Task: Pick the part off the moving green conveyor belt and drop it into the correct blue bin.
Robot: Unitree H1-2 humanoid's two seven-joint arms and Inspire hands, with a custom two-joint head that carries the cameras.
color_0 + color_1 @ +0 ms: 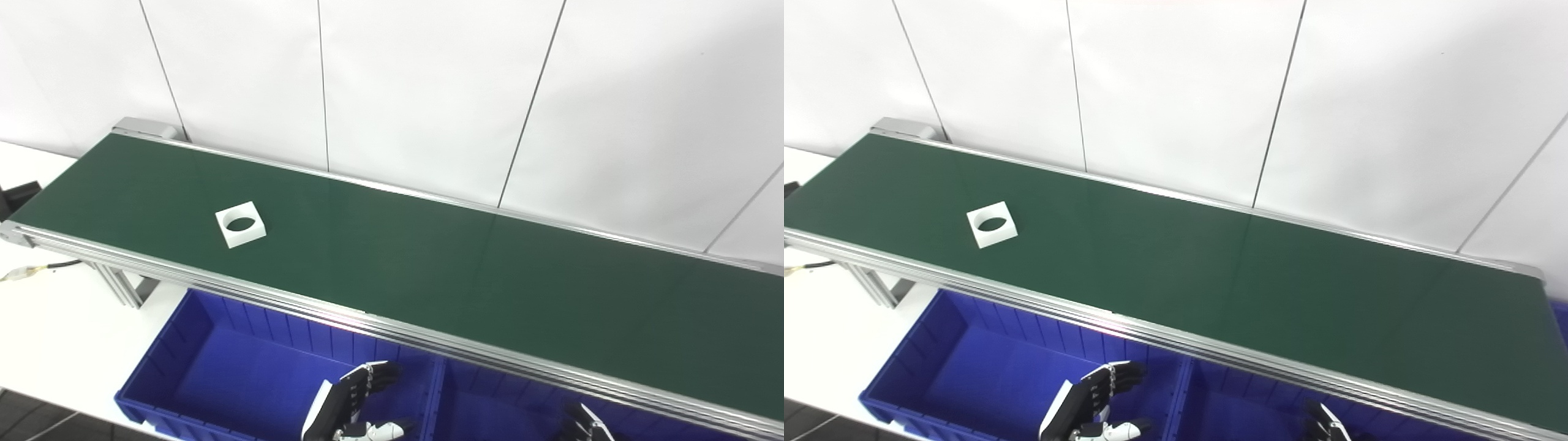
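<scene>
A white square part with a round hole lies flat on the green conveyor belt toward its left end; it also shows in the right eye view. My left hand is open and empty, low over the left blue bin, well short of the part. My right hand shows only its fingertips at the bottom edge, over the right blue bin; I cannot tell how it stands.
The belt's aluminium rail runs between the bins and the belt. A white wall stands behind. A black device and a cable lie on the white table at the left.
</scene>
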